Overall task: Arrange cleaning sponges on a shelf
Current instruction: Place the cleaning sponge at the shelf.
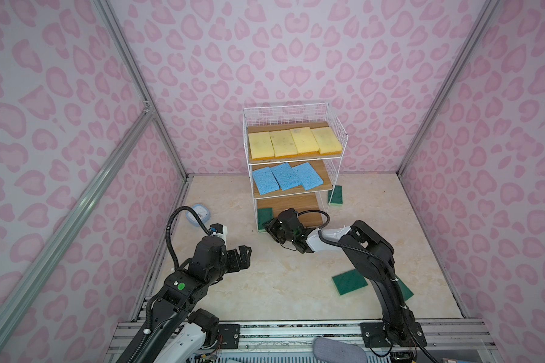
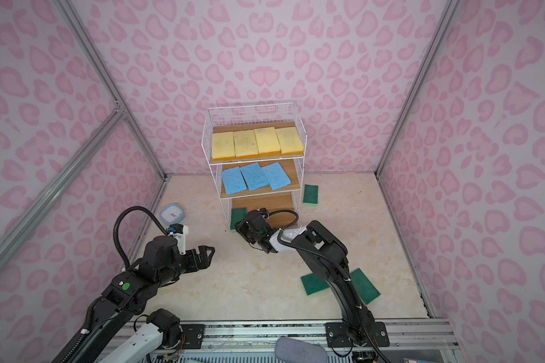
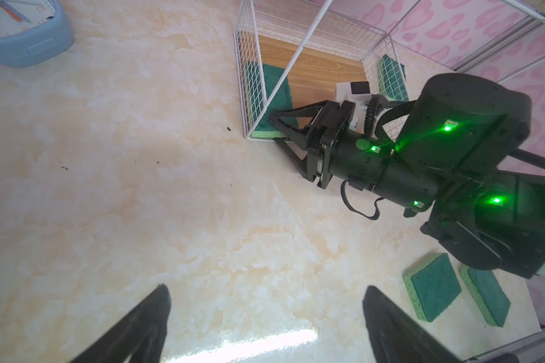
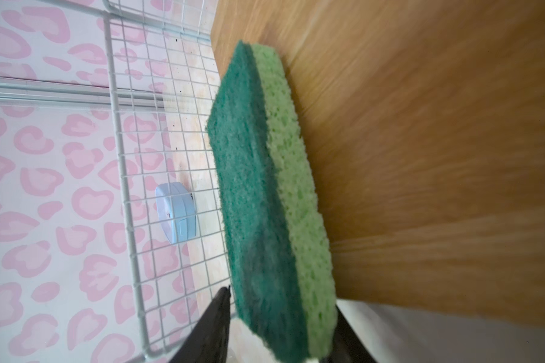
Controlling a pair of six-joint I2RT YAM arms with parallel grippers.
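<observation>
The shelf [image 1: 296,110] [image 2: 252,108] is a white wire rack with wooden tiers. Several yellow sponges [image 1: 294,143] lie on its top tier and three blue sponges [image 1: 287,176] on the middle one. A dark green sponge [image 1: 264,217] [image 2: 237,217] [image 3: 277,85] [image 4: 249,188] lies at the left of the bottom board. My right gripper [image 1: 270,231] [image 2: 241,229] [image 3: 274,129] [image 4: 282,301] straddles this sponge's near end, one finger against its light-green underside, the other a sliver off its dark face. My left gripper [image 1: 247,258] [image 2: 210,256] [image 3: 266,287] hangs wide open and empty over the floor.
A green sponge [image 1: 335,195] [image 2: 310,195] [image 3: 390,75] lies beside the shelf's right side. Two more green sponges [image 1: 348,281] [image 1: 405,290] [image 3: 431,286] lie near the right arm's base. A light-blue clock [image 1: 199,213] [image 2: 170,213] [image 3: 19,28] [image 4: 177,213] sits left of the shelf.
</observation>
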